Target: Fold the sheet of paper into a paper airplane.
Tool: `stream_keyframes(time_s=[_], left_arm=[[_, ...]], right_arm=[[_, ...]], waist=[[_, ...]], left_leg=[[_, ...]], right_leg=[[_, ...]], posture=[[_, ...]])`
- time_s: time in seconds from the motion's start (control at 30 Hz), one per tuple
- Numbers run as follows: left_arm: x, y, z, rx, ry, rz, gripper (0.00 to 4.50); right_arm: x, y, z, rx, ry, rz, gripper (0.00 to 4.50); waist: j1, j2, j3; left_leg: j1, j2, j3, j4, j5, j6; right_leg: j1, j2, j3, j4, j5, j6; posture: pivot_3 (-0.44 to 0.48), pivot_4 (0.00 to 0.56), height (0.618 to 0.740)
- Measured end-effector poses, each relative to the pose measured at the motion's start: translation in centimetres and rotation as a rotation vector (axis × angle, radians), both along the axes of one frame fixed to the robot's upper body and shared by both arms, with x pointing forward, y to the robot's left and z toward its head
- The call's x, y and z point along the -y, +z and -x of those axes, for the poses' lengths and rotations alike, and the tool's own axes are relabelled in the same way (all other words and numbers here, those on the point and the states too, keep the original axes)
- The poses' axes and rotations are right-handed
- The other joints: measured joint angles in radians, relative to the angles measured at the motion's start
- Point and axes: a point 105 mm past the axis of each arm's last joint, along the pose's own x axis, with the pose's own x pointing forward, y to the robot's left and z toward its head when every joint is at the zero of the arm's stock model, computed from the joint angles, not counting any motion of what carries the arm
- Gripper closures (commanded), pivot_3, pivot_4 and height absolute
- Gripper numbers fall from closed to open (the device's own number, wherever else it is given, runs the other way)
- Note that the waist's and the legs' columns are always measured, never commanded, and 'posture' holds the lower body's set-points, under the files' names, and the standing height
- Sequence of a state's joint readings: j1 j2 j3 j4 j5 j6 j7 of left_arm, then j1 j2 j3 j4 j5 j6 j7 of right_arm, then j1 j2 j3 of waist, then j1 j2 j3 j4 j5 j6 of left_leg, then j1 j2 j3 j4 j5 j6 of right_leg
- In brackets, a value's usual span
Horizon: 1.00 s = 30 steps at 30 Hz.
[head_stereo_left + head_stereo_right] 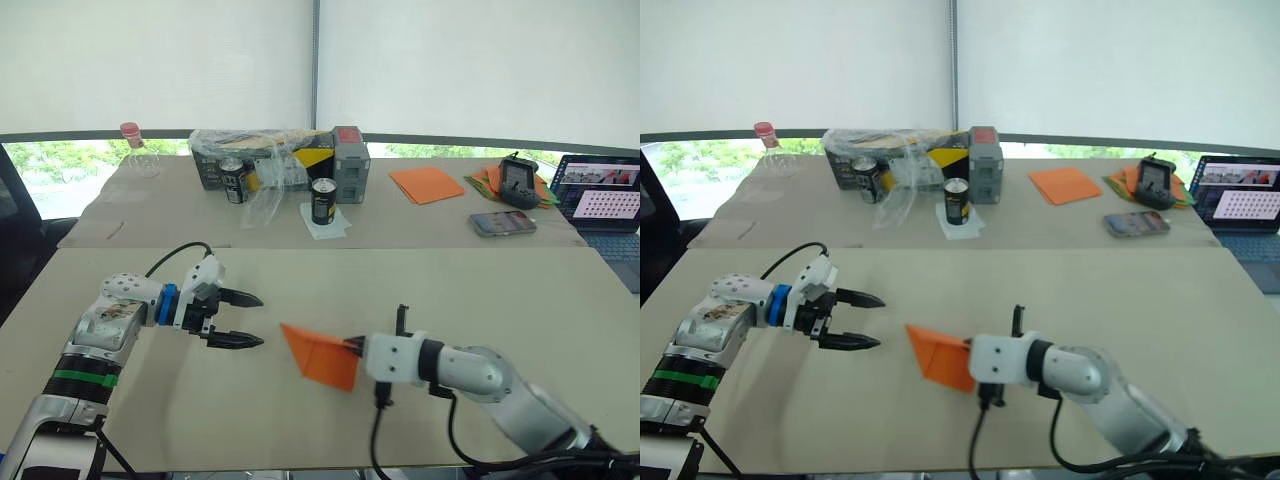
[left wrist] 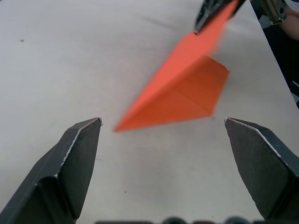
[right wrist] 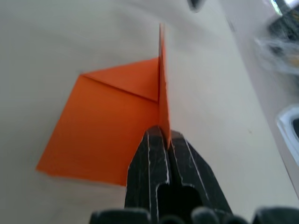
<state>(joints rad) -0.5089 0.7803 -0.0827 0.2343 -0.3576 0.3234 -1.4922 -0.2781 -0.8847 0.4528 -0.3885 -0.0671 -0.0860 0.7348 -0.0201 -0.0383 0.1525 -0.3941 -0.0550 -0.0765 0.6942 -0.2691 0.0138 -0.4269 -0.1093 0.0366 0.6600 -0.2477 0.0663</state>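
The bright-orange sheet of paper (image 1: 322,355), folded into a pointed wedge with creases, lies on the near table between my two grippers. My right gripper (image 1: 352,346) is shut on its right edge; in the right wrist view the fingers (image 3: 161,154) pinch an upright flap of the paper (image 3: 105,126). My left gripper (image 1: 250,320) stands open a short way left of the paper's point, with nothing between its fingers (image 2: 81,154). The left wrist view has the paper's tip (image 2: 177,93) just ahead of the open jaws.
On the far table stand two dark cans (image 1: 323,200), a wrapped box pack (image 1: 275,155), a clear bottle (image 1: 135,150), a stack of orange sheets (image 1: 427,183), a mixed orange-and-green pile (image 1: 490,180) under a controller, a phone (image 1: 503,222) and a laptop (image 1: 605,200).
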Motion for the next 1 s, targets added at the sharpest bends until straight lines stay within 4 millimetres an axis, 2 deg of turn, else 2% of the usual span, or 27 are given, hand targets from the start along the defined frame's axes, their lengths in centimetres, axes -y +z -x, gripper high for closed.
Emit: stream_keyframes(time_s=[0.13, 0.23, 0.43, 0.6, 0.77, 0.83, 1.0], left_arm=[[0.5, 0.0, -0.2, 0.02, 0.001, 0.025, 0.0], [1.0, 0.0, -0.3, 0.033, 0.003, 0.046, 0.0], [1.3, 0.2, -0.4, 0.048, 0.008, 0.05, 0.0], [1.6, 0.1, -0.4, 0.049, 0.005, 0.06, 0.0], [1.9, 0.2, -0.7, 0.053, -0.002, 0.074, 0.0], [2.2, 0.3, -0.8, 0.056, -0.021, 0.078, 0.0], [3.2, 0.4, -1.5, 0.049, -0.054, 0.106, 0.0]], right_arm=[[0.1, 1.1, -1.1, 0.154, 0.184, 0.029, 4.49], [-0.2, 0.7, -2.2, 0.215, 0.255, 0.034, 4.49], [0.2, -0.9, -3.3, 0.197, 0.24, 0.042, 4.49], [0.7, -2.0, -3.1, 0.188, 0.215, 0.053, 4.49], [0.7, -2.0, -3.0, 0.216, 0.224, 0.061, 2.95], [0.8, -1.9, -3.0, 0.226, 0.228, 0.073, 2.2], [2.5, 0.6, -3.0, 0.266, 0.194, 0.086, 0.5]], waist=[[-0.002, 0.0, 0.0], [-0.004, 0.0, 0.0], [0.002, 0.0, 0.0], [0.002, 0.001, 0.0], [0.002, 0.001, 0.0], [0.003, 0.001, 0.0], [0.01, 0.001, 0.001]], left_leg=[[0.006, 0.001, 0.0, -0.002, -0.001, 0.001], [0.006, 0.001, 0.0, -0.002, -0.001, 0.001], [0.004, 0.0, 0.0, -0.002, -0.001, 0.001], [0.005, 0.0, 0.0, -0.002, -0.001, 0.001], [0.005, 0.0, 0.0, -0.002, -0.001, 0.001], [0.005, 0.0, 0.0, -0.002, -0.001, 0.001], [0.004, 0.0, 0.0, -0.001, -0.001, 0.001]], right_leg=[[0.005, 0.0, 0.0, -0.002, 0.0, 0.0], [0.005, 0.0, 0.001, -0.002, 0.0, 0.0], [0.004, -0.001, 0.001, -0.003, 0.0, 0.0], [0.004, 0.0, 0.001, -0.002, 0.0, 0.0], [0.004, 0.0, 0.001, -0.002, 0.0, 0.0], [0.004, 0.0, 0.001, -0.002, 0.0, 0.0], [0.004, 0.0, 0.001, -0.003, 0.0, 0.0]], posture=[[0.0, 0.15, 0.739], [0.0, 0.15, 0.739], [0.0, 0.15, 0.739], [0.0, 0.15, 0.739], [0.0, 0.15, 0.739], [0.0, 0.15, 0.739], [0.0, 0.15, 0.739]])
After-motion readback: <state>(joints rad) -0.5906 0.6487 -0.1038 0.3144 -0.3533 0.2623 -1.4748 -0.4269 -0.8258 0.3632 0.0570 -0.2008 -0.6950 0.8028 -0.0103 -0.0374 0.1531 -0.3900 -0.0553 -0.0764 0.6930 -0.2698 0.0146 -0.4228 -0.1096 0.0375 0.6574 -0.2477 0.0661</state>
